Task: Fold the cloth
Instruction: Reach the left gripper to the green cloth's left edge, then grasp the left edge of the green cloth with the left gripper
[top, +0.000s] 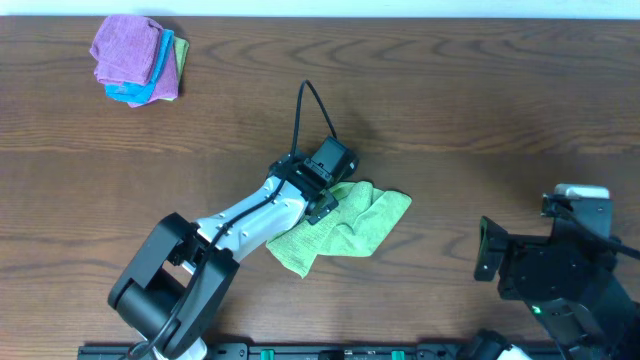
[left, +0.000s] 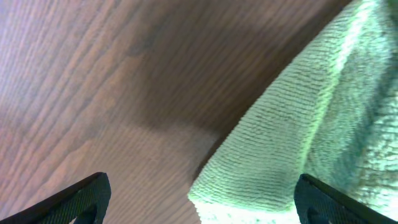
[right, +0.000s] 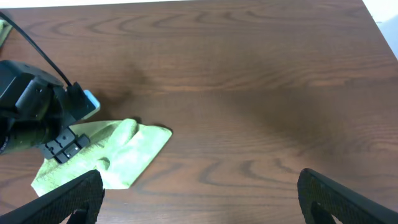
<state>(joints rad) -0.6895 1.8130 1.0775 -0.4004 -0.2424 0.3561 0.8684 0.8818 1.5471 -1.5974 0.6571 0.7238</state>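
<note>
Fingers of left gripper wide above cloth edge, tips cut off; right gripper wide, empty.

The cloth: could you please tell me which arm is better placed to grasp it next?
Left, I'd say. The left gripper, open, hangs over the cloth's edge, which lies between its fingers. The right gripper, also open, sits off to the side, with table between.

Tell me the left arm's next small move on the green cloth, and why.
Probably lower the left gripper and close on the cloth: its jaws stand open right over a cloth edge, holding nothing, and the cloth lies rumpled, unfolded.
</note>
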